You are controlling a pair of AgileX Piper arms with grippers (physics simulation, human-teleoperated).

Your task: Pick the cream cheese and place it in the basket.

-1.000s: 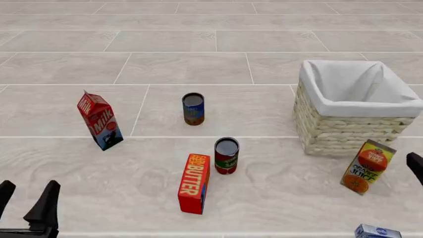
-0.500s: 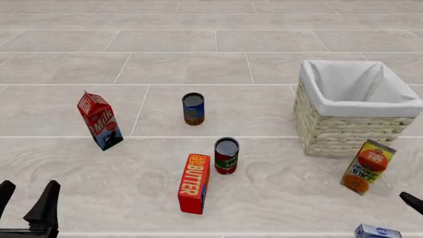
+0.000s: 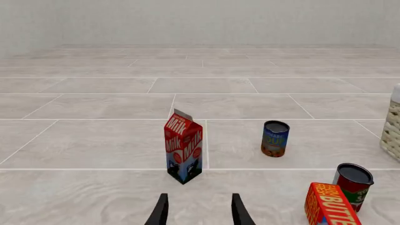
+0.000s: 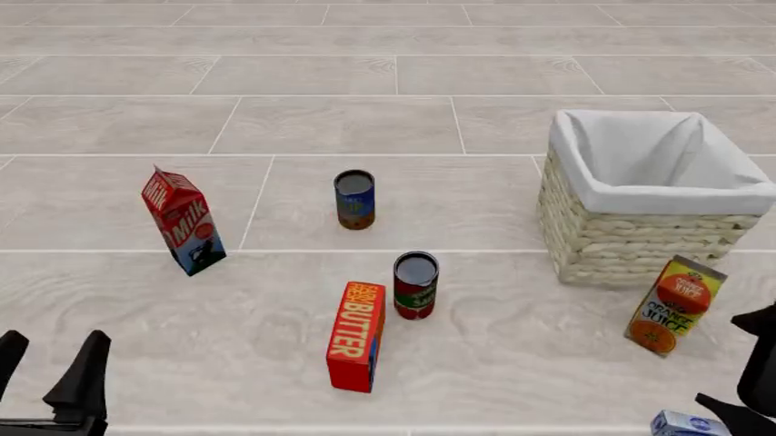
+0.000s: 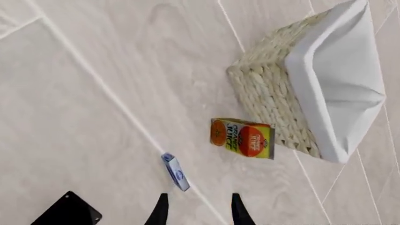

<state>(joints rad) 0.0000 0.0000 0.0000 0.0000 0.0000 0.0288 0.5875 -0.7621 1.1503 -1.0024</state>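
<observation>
- Left wrist view: left gripper (image 3: 198,213) fingers spread apart, nothing between them; ahead of it the milk carton (image 3: 183,147) upright, a blue can (image 3: 275,138) further right, the BUTTER box (image 3: 330,205) and a red can (image 3: 353,180) near right; cream cheese not visible here
- Front view: cream cheese (image 4: 689,424) is at the near right edge, half cut off by the frame, lying flat, near side of the orange juice carton (image 4: 674,305); basket (image 4: 631,238) far behind that carton, open top, white liner; right gripper (image 4: 751,391) is just beside the cream cheese at the right edge, can't tell its opening from here; left gripper (image 4: 54,381) parked near left, open, empty
- Right wrist view: right gripper (image 5: 198,211) fingers parted with a clear gap, holding nothing; cream cheese (image 5: 175,172) just ahead of the fingertips, apart from them, seen as a thin slab; orange juice carton (image 5: 242,138) between it and the basket (image 5: 275,93)
- Handling, my guess: small light stiff carton, low profile, smooth printed faces so could slip or skid; best pinched across the narrow width near the middle, jaws down close to the table; juice carton nearby could get knocked
</observation>
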